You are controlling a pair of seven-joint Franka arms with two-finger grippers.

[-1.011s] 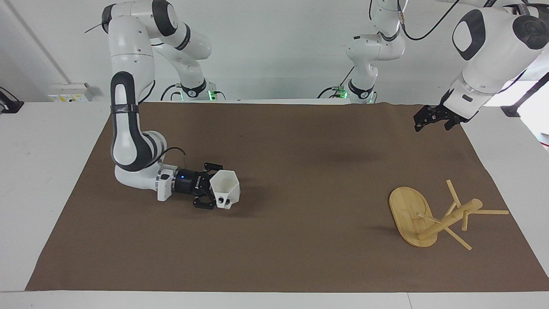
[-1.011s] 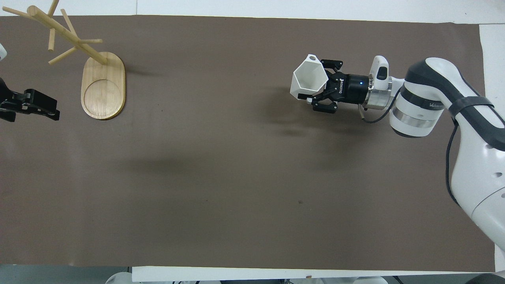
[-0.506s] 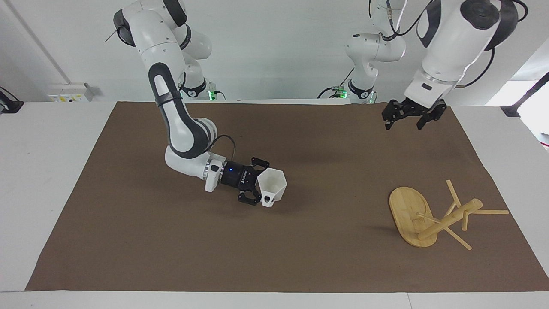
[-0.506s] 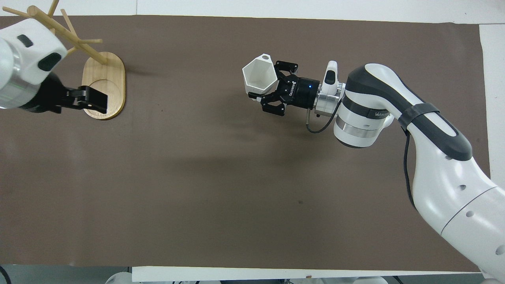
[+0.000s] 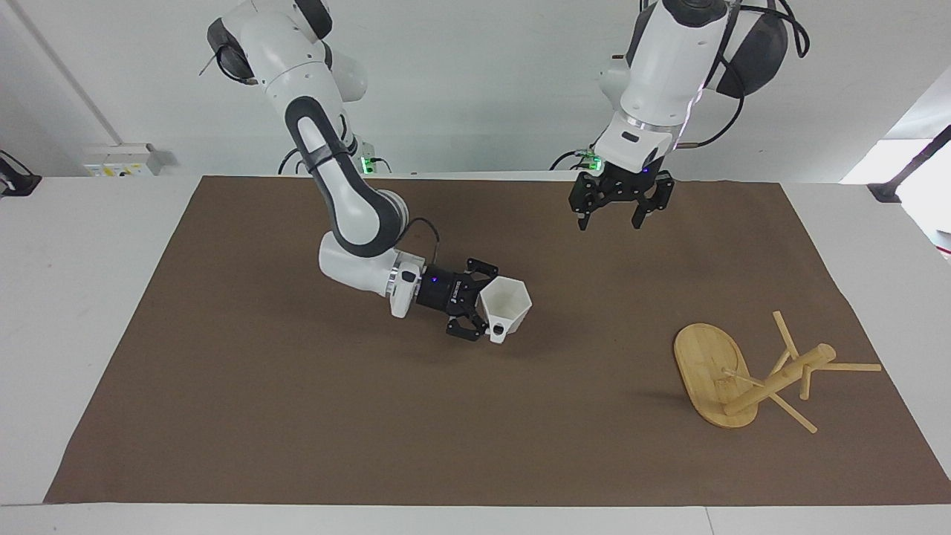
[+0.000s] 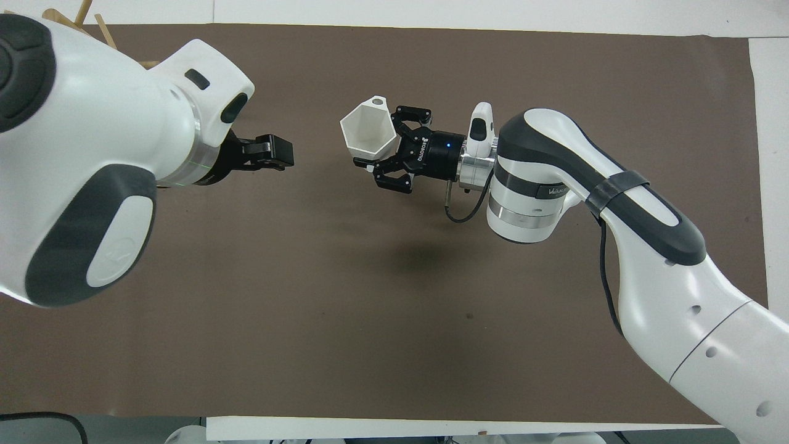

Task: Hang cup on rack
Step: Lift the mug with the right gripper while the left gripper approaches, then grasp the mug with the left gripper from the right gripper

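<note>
The rack stands low in the facing frame, toward the left arm's end of the brown mat. It sits upright on its oval base and every peg I can see is bare. In the overhead frame the left arm covers nearly all of it, with only peg tips showing at the top corner.

The cup is at mid-frame, in the air over the middle of the mat and well apart from the rack. The right gripper is clamped across its body. Both fingers press on the outside. This grip leaves the pierced handle sticking out clear of the fingers, which I judge is meant to keep the hole free for a peg. The mouth faces up and the cup is empty.

The left gripper hangs in the upper middle of the frame, high over the mat. Its fingers are apart and hold nothing. It points down, perhaps ready to take the cup or steady the rack.
</note>
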